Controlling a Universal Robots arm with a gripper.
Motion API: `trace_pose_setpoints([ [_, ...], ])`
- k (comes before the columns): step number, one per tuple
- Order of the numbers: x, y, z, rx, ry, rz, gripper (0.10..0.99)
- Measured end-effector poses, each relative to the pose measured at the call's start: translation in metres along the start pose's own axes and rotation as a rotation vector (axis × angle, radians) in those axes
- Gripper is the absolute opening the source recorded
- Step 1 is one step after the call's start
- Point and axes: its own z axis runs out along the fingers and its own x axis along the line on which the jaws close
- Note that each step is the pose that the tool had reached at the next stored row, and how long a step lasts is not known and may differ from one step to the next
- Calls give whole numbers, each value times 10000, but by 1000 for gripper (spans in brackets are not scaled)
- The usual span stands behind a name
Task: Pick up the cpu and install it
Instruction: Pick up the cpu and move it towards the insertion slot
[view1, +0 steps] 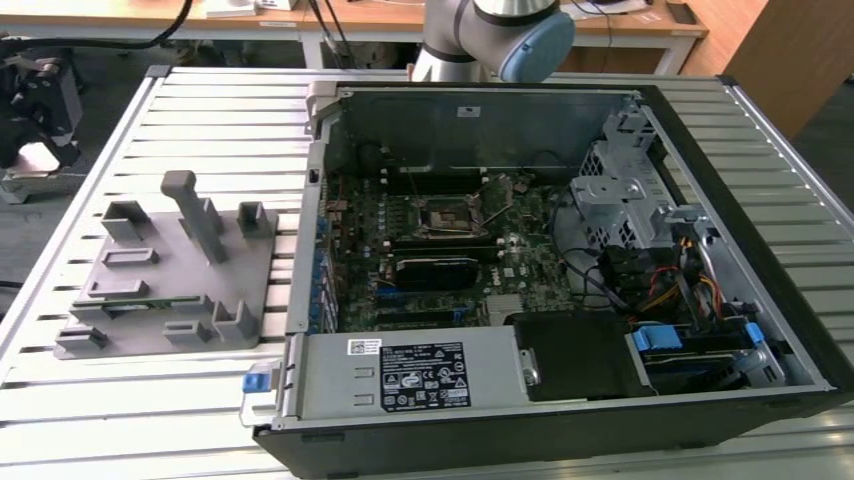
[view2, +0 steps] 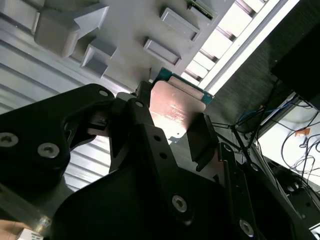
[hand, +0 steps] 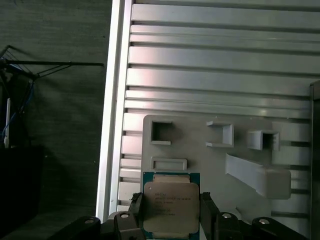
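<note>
The cpu (hand: 170, 207) is a flat square chip with a shiny silver top and a green rim. My gripper (hand: 170, 204) is shut on it, with a black finger (hand: 135, 212) pressed on each of two opposite edges. In the second wrist view the cpu (view2: 177, 107) shows its metal face between the same fingers (view2: 142, 110) of the gripper (view2: 172, 122). The chip hangs above the grey fixture plate (hand: 210, 150). The black square socket (view1: 445, 217) sits on the motherboard inside the open computer case (view1: 774, 250).
The grey fixture plate (view1: 174, 270) with upright blocks lies on the slatted aluminium table (view1: 200, 110), at the exterior view's left of the case. A power supply (view1: 407, 375), drive cage (view1: 621, 190) and cables surround the motherboard. The arm's base (view1: 494, 30) stands behind the case.
</note>
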Motion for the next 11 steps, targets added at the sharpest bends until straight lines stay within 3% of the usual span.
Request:
trace_pose_setpoints([
  [11,4,29,-173,0,-1,-1,537],
])
